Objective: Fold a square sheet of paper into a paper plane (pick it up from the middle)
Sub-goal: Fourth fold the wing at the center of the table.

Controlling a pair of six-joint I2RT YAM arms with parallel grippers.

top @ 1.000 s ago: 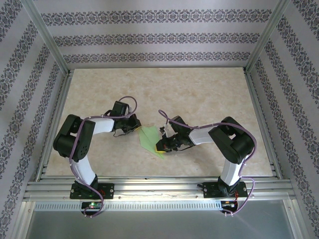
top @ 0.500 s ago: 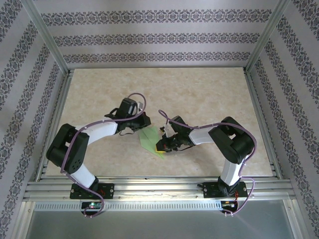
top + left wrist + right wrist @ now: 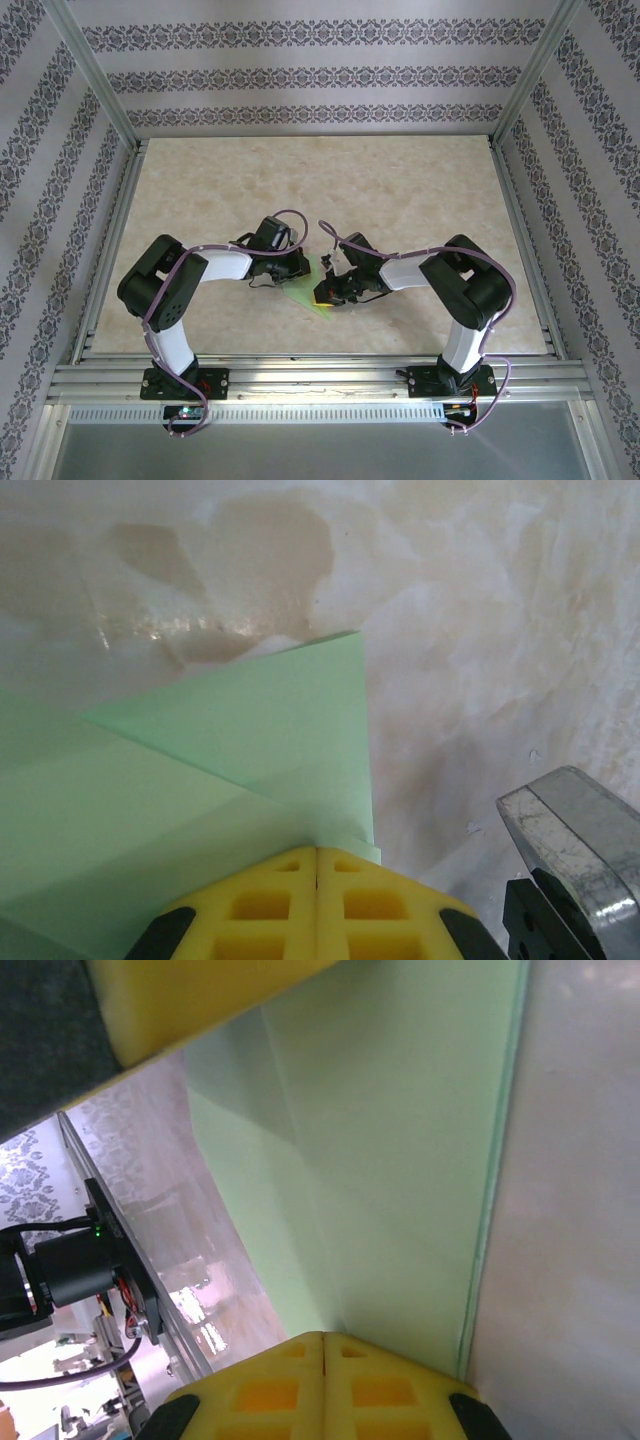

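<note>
The left claw [image 3: 298,270] had come in from the left side during the last second, and now it stood over the upper left part of the sheet of paper [image 3: 305,292]. The paper lay on the worktop [image 3: 400,190] between the two arms, already folded into some layers with a pointed corner. In the left wrist view the fingers were closed together, with the tips at the paper's [image 3: 200,760] edge and nothing visible between them. The right claw [image 3: 328,293] had not moved; it was also closed, and seemed to press on the paper's lower right part. I think the left claw arrived to press or smooth a crease while the right one kept the paper in place.
</note>
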